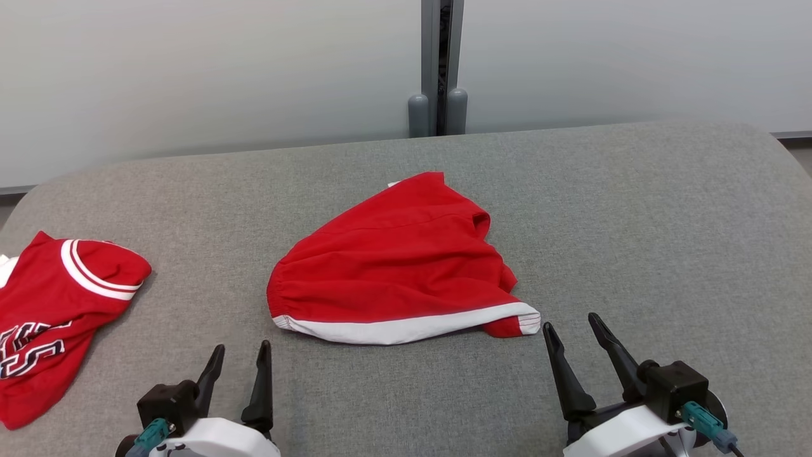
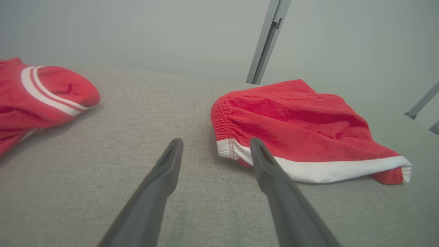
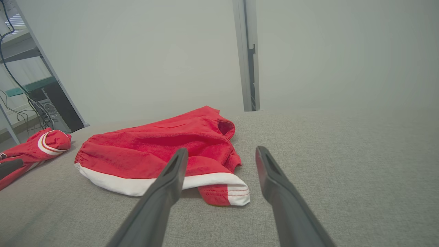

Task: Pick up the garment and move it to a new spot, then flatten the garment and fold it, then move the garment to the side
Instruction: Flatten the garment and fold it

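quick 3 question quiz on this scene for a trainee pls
1. True or false: the left gripper and the right gripper are both open and empty.
2. On the red shorts, the white band runs along: A) the edge nearest the robot; B) the far edge.
3. Fill in: the red jersey lies to the robot's ____ of the shorts.
Key: 1 true; 2 A; 3 left.

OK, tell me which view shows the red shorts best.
Head view: the red shorts lie whole and unobstructed, seen from above. Both wrist views see them low and foreshortened, each with a dark finger crossing the white band.
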{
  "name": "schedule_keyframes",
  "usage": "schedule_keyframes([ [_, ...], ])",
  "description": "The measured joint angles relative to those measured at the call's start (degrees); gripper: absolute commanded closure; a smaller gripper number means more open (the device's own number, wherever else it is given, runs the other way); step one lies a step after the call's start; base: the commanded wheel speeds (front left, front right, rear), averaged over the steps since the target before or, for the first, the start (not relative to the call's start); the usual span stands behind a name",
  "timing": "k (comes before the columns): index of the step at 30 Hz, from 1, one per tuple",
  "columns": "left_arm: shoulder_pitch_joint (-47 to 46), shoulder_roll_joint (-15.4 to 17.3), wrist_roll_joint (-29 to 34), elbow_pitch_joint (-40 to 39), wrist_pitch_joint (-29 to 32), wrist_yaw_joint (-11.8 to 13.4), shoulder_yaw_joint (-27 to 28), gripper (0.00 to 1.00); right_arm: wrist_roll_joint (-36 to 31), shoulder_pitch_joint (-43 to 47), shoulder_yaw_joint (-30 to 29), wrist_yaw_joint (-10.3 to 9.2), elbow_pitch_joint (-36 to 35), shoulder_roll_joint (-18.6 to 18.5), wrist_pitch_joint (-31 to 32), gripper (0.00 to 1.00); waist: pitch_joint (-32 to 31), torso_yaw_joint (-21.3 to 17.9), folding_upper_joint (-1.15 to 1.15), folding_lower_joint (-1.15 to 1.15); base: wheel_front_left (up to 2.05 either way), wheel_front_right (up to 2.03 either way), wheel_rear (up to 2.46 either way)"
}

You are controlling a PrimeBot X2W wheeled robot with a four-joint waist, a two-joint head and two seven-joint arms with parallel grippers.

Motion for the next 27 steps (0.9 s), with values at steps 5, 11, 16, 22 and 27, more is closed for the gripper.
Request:
schedule_keyframes([
  [5, -0.9, -0.8, -0.5, 1.2, 0.0, -1.0, 0.0, 0.0, 0.1, -0.2, -0.1, 0.0, -0.1, 0.0, 0.0, 0.0, 0.8, -0.1, 0.0, 0.0, 0.0, 0.0, 0.0],
  [11, -5.0, -1.8, -0.2, 5.4, 0.0, -2.4, -0.7, 0.0, 0.1, -1.0, 0.0, 0.0, -0.4, 0.0, 0.0, 0.0, 2.1, -0.1, 0.0, 0.0, 0.0, 0.0, 0.0],
  [16, -9.5, -2.9, 0.2, 10.4, 0.0, -3.4, -1.8, 0.0, 0.1, -1.8, 0.3, 0.0, -0.5, 0.0, 0.0, 0.0, 3.8, -0.3, 0.0, 0.0, 0.0, 0.0, 0.0],
  [22, -14.4, -3.5, 0.8, 17.4, 0.2, -3.5, -2.5, 0.0, -0.2, -2.7, 0.2, 0.0, -0.6, 0.0, 0.0, 0.0, 5.9, -0.8, 0.0, 0.0, 0.0, 0.0, 0.0],
  [27, -17.4, -3.9, 0.6, 22.3, 0.7, -3.7, -2.6, 0.0, -0.6, -3.6, 0.1, 0.0, -0.9, -0.1, 0.0, 0.0, 7.2, -1.0, 0.0, 0.0, 0.0, 0.0, 0.0],
])
